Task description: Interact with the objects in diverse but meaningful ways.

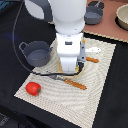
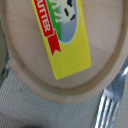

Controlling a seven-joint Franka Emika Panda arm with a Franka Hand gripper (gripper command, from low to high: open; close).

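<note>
A yellow butter block [image 2: 65, 40] with a red "BUTTER" banner lies on a round wooden plate [image 2: 30, 65] and fills the wrist view. In the exterior view my gripper [image 1: 68, 70] hangs low over that plate [image 1: 60, 67] in the middle of the striped placemat [image 1: 100, 85]. The white hand hides the butter there. No fingers show in the wrist view. A grey-blue two-handled pot [image 1: 36, 54] stands at the exterior view's left of the arm. A red tomato [image 1: 33, 88] rests near the mat's front left corner. A small white piece [image 1: 95, 50] lies to the right of the hand.
A fork [image 2: 107, 107] lies on the mat beside the plate. The orange-handled fork [image 1: 75, 83] sits in front of the hand, and another orange-handled utensil [image 1: 91, 60] to its right. At the back stand a second dark pot [image 1: 94, 12] and a pale bowl [image 1: 122, 17].
</note>
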